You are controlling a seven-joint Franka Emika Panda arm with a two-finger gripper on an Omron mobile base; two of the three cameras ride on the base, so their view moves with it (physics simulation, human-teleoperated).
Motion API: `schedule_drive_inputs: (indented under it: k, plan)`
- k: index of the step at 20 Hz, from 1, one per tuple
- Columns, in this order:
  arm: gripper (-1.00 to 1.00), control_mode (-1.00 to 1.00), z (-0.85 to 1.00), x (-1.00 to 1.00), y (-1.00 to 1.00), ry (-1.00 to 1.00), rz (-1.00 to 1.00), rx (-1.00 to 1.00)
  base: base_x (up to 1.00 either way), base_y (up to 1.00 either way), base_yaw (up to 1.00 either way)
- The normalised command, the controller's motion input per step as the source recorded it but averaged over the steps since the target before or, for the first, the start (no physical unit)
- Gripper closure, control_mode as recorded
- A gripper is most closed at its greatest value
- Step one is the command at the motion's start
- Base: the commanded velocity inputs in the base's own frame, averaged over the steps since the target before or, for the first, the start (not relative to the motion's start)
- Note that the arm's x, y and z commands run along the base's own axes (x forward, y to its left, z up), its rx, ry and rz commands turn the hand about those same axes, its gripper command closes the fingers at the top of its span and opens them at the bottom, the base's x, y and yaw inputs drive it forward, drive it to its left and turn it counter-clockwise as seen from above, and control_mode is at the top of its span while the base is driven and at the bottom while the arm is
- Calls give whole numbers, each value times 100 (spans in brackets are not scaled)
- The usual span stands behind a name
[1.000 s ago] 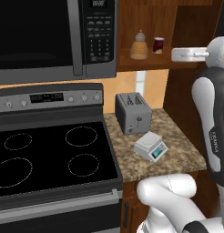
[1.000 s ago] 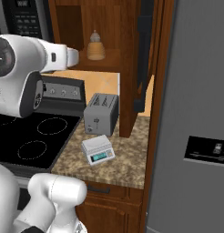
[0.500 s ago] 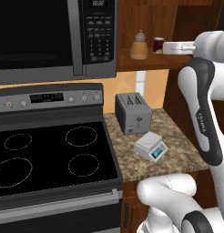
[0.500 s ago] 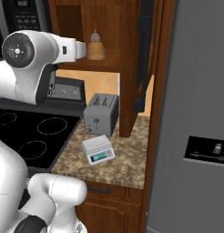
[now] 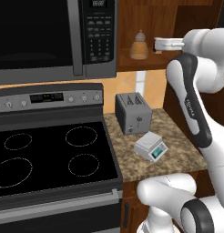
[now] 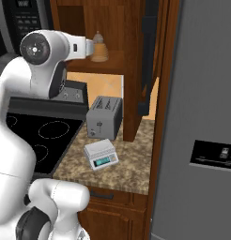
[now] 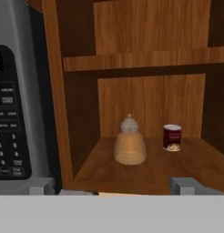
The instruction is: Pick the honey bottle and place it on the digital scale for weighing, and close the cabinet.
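Pincer (image 7: 113, 185) wide, nothing between its fingertips. Over the last second it has swung in toward the cabinet (image 7: 150, 100); in the left base view it now covers much of the dark red jar (image 7: 172, 137). Reads as lining up for the grasp.

Left to right from there, left base view: microwave (image 5: 36, 41) beside the cabinet; toaster (image 5: 133, 116) on the counter (image 5: 177, 154); honey bottle (image 5: 139, 49) upright on the cabinet floor, unmoved; digital scale (image 5: 151, 146) in front of the toaster, unloaded.

Cabinet open, which suits the reach. Pincer likely needs centring on the bottle before going in; jar close by, could get knocked. Weighing and closing remain.
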Motion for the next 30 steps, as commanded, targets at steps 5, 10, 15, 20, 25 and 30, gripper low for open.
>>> schedule_drive_inputs:
  k: [5,10,15,20,25,30]
  plan:
    - [-100,-100,0,60,-1,-1,0,0,0,0,0]
    - [-100,-100,0,69,0,-1,0,0,0,0,0]
    - [-100,-100,0,67,0,0,0,0,0,0,0]
    - [-100,-100,0,51,-10,0,0,0,0,0,0]
    - [-100,-100,-3,27,-26,0,0,0,0,0,0]
    - [-100,-100,-12,41,-1,3,0,-7,0,0,0]
